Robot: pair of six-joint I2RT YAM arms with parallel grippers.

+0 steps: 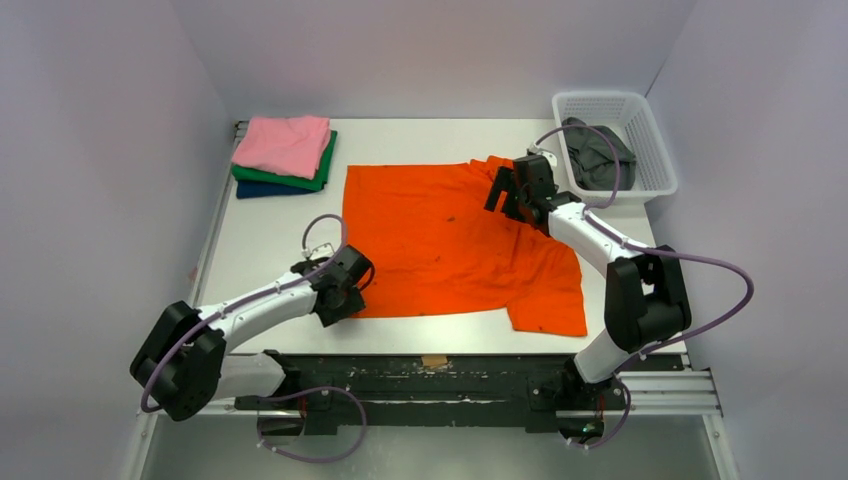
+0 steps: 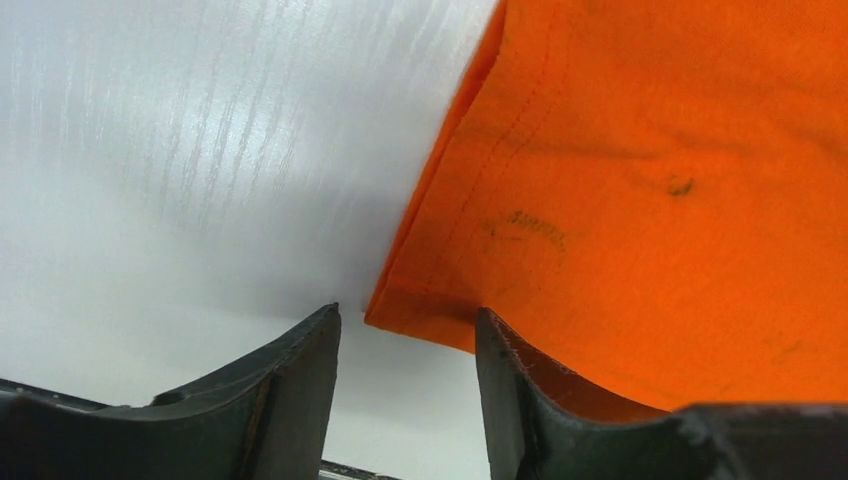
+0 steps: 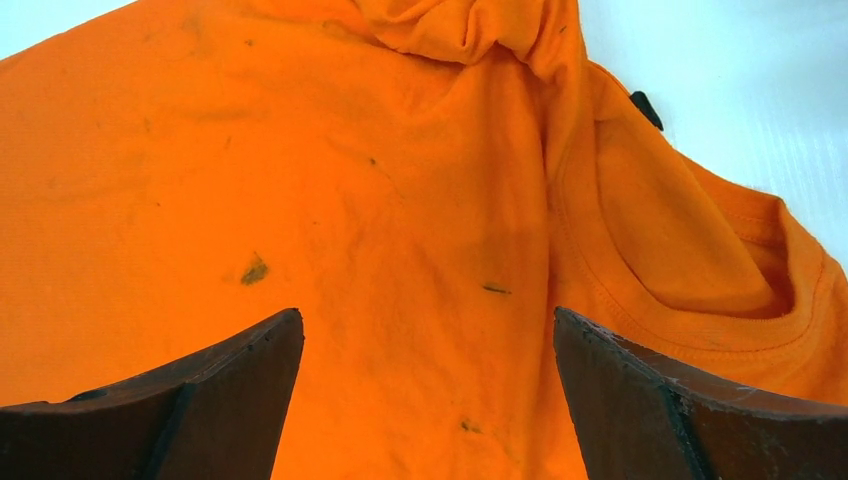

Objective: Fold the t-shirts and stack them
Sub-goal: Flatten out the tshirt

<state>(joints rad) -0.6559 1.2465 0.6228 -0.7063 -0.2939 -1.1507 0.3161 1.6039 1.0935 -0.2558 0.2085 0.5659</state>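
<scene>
The orange t-shirt (image 1: pixel 440 240) with small dark specks lies spread on the table, its right side rumpled. My left gripper (image 1: pixel 345 290) is open at the shirt's near left corner (image 2: pixel 420 300), which lies just ahead of the fingertips. My right gripper (image 1: pixel 515 190) is open just above the shirt's far right part, by the collar (image 3: pixel 700 270); nothing shows between the fingers. A pink t-shirt (image 1: pixel 285 143) lies folded on a green one (image 1: pixel 318 180) and a navy one (image 1: pixel 262 190) at the far left. A dark grey t-shirt (image 1: pixel 598 152) lies in the basket.
A white lattice basket (image 1: pixel 655 150) stands at the far right corner. White walls close the table on left, back and right. The table's near edge (image 1: pixel 430 345) borders a black rail with the arm bases.
</scene>
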